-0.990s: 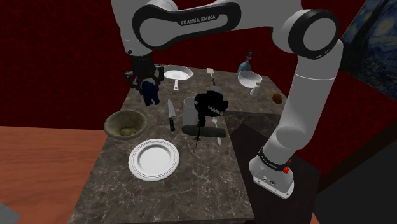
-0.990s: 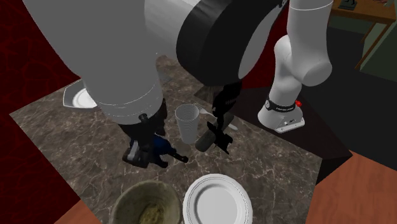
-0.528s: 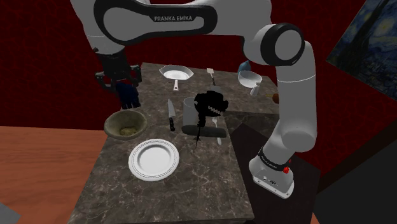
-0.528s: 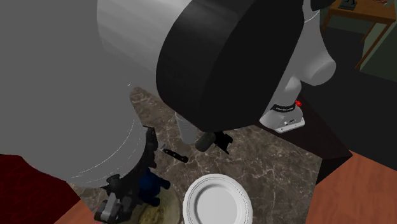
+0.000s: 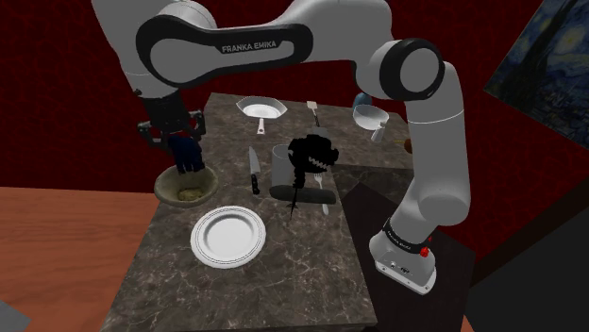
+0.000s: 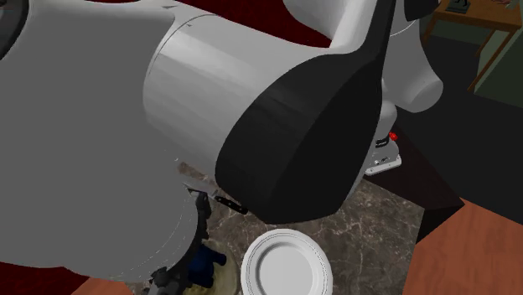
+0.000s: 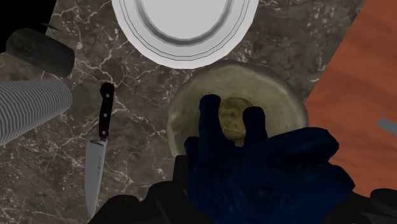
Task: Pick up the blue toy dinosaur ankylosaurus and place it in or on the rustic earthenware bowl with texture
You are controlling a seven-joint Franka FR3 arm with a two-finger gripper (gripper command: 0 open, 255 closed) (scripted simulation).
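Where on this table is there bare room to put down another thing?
The widest bare marble lies at the near end, below the white plate in the shoulder view, and between that plate and the arm's base. The middle is crowded: knife, ribbed cup, dark cylinder. Over the bowl hangs the hand holding the blue dinosaur.

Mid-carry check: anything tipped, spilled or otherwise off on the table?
A dark cylinder lies on its side beside the upright ribbed cup. The bowl is still empty, its inner bottom yellowish, beneath the blue dinosaur in the gripper. Nothing looks spilled.
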